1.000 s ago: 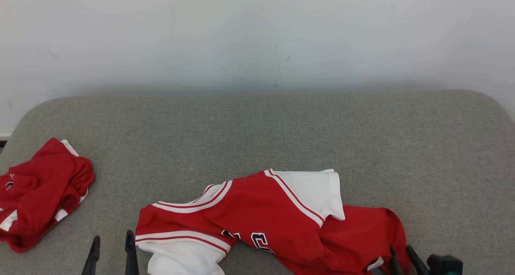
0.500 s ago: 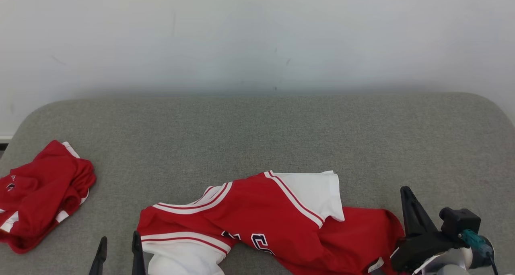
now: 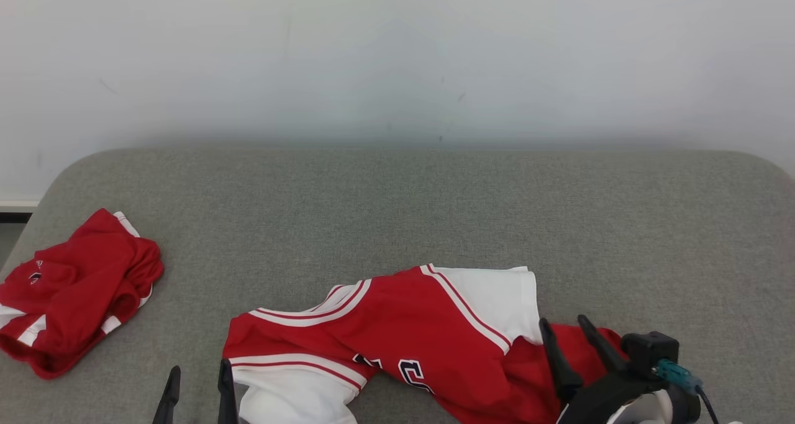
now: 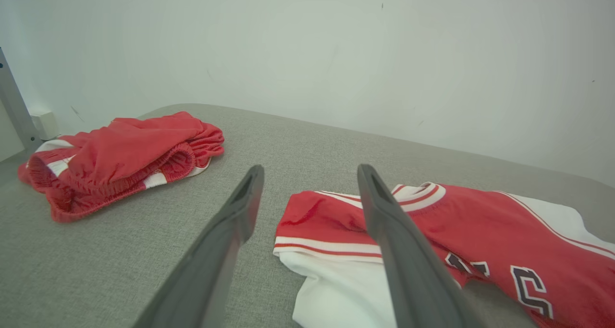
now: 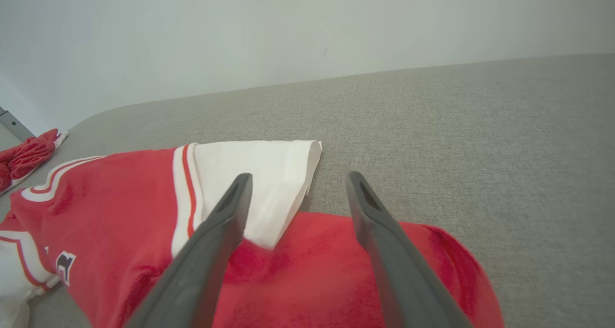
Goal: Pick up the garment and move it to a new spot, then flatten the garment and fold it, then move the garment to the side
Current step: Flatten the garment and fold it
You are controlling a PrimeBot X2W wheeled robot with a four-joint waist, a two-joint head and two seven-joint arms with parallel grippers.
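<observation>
A: Where is the garment [image 3: 397, 343]?
B: Crumpled on the bench [image 3: 435, 213]. My right claw [image 3: 563, 320], spread wide, hovers over its red end, still moving; my left claw [image 3: 200, 367], wide too, hangs beside its white sleeve.

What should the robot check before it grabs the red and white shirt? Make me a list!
1. Left gripper open: ok.
2. Right gripper open: ok.
3. Right gripper above the red end of the jersey: ok.
4. Right fingers touching cloth: cannot tell.
5. Flat jersey: not ok, rumpled.
6. Other red garment apart, far left: ok.
</observation>
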